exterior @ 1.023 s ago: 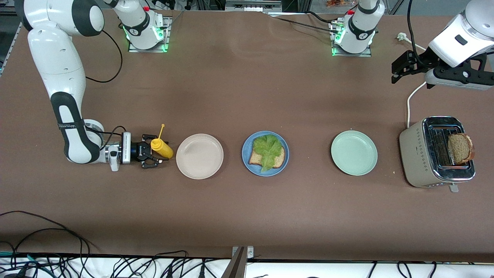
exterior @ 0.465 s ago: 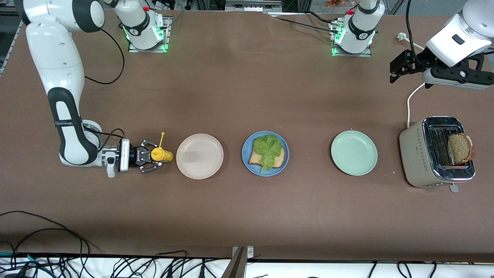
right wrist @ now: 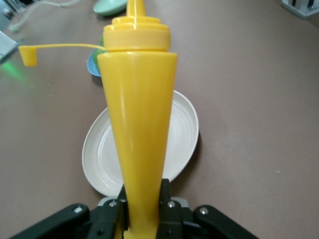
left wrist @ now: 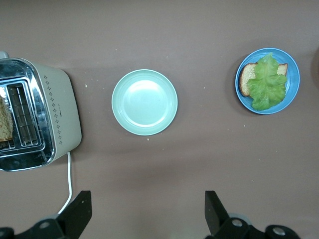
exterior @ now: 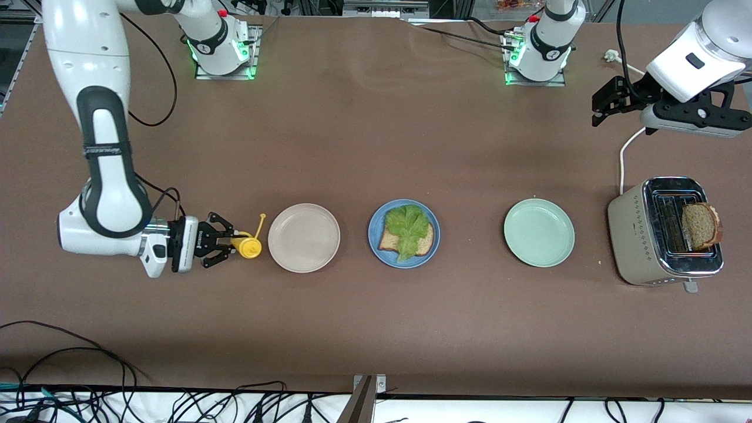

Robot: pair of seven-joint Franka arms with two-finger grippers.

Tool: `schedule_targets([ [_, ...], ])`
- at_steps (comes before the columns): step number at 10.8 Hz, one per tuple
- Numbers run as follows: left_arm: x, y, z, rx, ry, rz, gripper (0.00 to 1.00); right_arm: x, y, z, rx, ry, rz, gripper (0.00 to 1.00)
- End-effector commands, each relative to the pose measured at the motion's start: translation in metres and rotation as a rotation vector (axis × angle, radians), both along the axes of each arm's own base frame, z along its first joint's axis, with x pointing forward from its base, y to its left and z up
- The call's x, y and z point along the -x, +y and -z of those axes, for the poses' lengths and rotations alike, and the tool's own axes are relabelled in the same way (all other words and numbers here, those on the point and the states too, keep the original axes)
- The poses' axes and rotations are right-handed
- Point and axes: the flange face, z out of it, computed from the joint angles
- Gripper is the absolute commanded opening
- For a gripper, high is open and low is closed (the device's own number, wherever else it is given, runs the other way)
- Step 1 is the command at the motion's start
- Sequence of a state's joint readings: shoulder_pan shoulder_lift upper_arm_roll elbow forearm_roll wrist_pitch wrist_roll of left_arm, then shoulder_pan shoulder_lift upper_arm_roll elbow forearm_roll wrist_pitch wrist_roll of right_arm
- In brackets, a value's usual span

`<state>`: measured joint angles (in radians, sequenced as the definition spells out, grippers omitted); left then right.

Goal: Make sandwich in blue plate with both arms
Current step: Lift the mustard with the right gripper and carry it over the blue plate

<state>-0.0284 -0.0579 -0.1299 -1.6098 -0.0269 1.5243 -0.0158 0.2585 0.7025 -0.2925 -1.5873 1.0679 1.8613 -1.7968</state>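
I see the blue plate mid-table, holding one bread slice under lettuce. Wide bare table nearer the camera. Beige plate beside it toward the right arm's end. My right gripper is clamped on the yellow bottle, probably lifted off the table. Left gripper hangs spread apart near the toaster.

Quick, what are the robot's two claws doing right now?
Right gripper: jaws shut on the yellow squeeze bottle, beside the beige-white plate.
Left gripper: jaws open, holding nothing, up over the table above the toaster's end.
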Motion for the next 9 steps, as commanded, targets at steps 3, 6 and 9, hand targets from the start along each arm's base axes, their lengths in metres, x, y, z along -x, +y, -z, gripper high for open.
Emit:
schedule_targets([
  [3, 0.004, -0.019, 0.002, 0.025, 0.013, 0.024, 1.00, 0.007, 0.063, -0.029, 0.273, 0.081, 0.117, 0.00],
  [6, 0.004, -0.019, 0.001, 0.025, 0.013, 0.024, 1.00, 0.017, 0.117, -0.046, 0.404, 0.148, 0.221, 0.00],
  [9, 0.004, -0.014, 0.001, 0.022, 0.013, 0.018, 1.00, 0.034, 0.164, -0.069, 0.539, 0.180, 0.299, 0.00],
])
